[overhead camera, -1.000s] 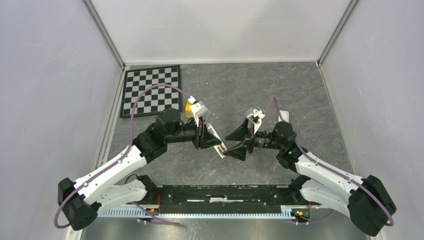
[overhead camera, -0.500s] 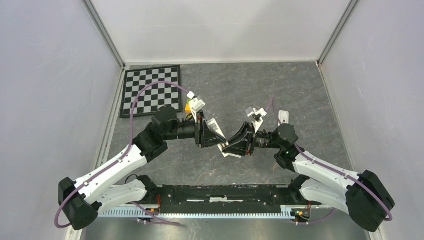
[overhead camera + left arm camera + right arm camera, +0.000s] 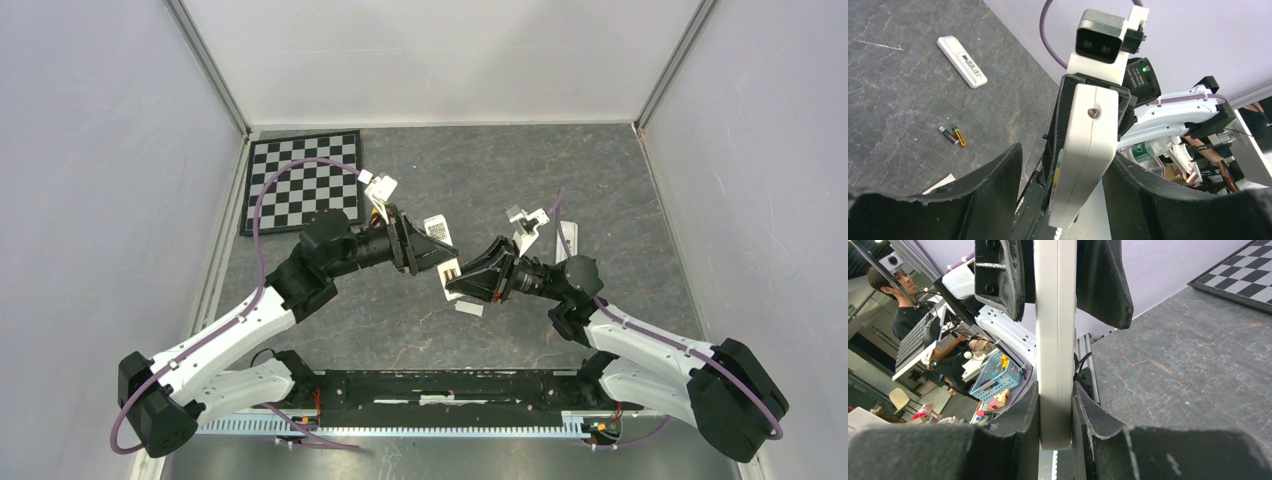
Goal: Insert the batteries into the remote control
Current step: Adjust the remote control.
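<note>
right gripper [image 3: 1055, 392] pinches remote [image 3: 1055, 315] edge-on, left gripper [image 3: 1063, 157] jaws spread around it: close left on it, then open right, no twist, then grab 2 batteries [image 3: 953, 135]

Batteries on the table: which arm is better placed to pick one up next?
Right, probably. The right gripper is clamped on the remote control, but it lets go next. The left gripper stands open around the remote, closing to take it, and its camera sees the batteries.

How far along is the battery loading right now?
Done: the remote is up off the table. In hand: the right fingers clamp it, and the left fingers stand open on either side of it. Left: two batteries lie on the table, not picked up.
</note>
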Controlling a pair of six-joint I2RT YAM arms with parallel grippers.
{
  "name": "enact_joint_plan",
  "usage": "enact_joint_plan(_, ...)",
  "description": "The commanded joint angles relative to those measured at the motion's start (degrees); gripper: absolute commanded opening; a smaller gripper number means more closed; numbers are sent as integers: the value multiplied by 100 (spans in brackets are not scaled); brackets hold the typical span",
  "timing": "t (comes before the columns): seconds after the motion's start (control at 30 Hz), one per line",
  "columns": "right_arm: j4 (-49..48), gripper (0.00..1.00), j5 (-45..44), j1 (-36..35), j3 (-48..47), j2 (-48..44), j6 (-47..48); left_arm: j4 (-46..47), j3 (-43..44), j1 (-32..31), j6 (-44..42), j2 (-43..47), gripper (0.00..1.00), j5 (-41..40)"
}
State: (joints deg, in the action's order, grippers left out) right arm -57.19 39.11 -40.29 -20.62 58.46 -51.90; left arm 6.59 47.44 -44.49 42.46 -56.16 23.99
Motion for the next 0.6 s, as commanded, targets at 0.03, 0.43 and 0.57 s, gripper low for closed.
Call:
enact_joint_plan(0.03, -627, 13, -35, -13, 5, 88, -323, 527, -33, 1, 268, 37, 62, -152)
enact_joint_plan(0.43, 1762, 78, -871, 4, -280, -466, 1076, -889, 70, 35, -575, 177, 2, -1506)
enact_joint_plan(0.57, 4101, 74, -2558, 4, -875, -550, 1917, -2333, 379, 74, -522, 127, 2, -3471)
